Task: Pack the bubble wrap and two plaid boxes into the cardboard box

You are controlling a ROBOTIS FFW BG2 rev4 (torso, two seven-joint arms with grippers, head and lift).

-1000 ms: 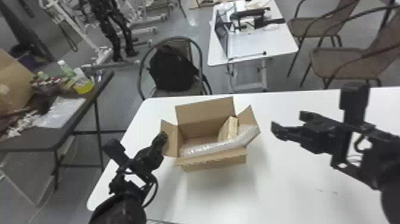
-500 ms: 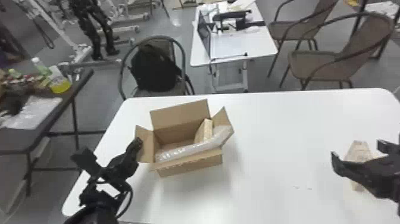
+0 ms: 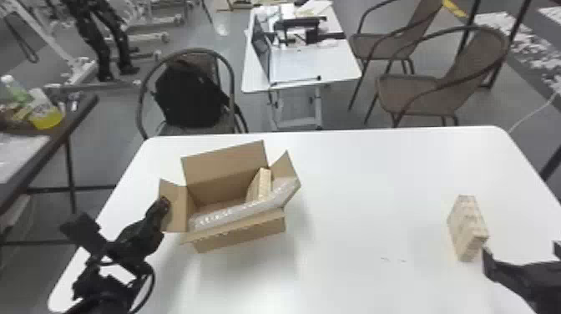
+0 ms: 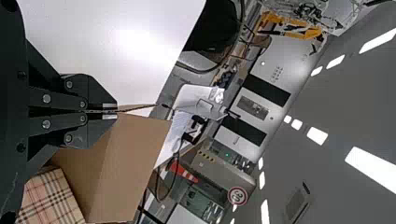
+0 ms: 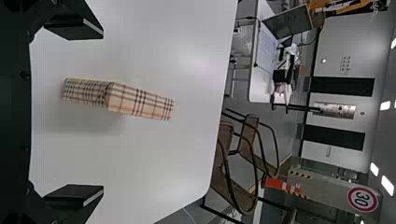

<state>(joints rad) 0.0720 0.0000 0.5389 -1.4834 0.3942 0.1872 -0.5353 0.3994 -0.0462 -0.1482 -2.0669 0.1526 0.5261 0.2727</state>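
Observation:
My left gripper point(image 3: 165, 203) is at the left flap of the cardboard box point(image 3: 242, 236); in the left wrist view the left gripper point(image 4: 110, 111) is shut on that flap's edge. Inside the box, one plaid box point(image 3: 264, 183) leans at the right end behind the bubble wrap point(image 3: 233, 213), which lies along the near wall and up over the right flap. The other plaid box point(image 3: 467, 227) stands on the table at the right. My right gripper point(image 3: 519, 254) is just to its near right. In the right wrist view the right gripper point(image 5: 100, 112) is open, with the plaid box point(image 5: 140, 103) ahead between its fingers, untouched.
The white table point(image 3: 367, 167) stretches between the cardboard box and the plaid box at the right. Beyond its far edge stand a chair with a black backpack point(image 3: 190, 96), a smaller white table and brown chairs. A dark table point(image 3: 79, 112) stands at the left.
The head view has turned to the right, bringing the plaid box on the table into sight. My right gripper has moved right, over to that box. The left one has stayed at the flap.

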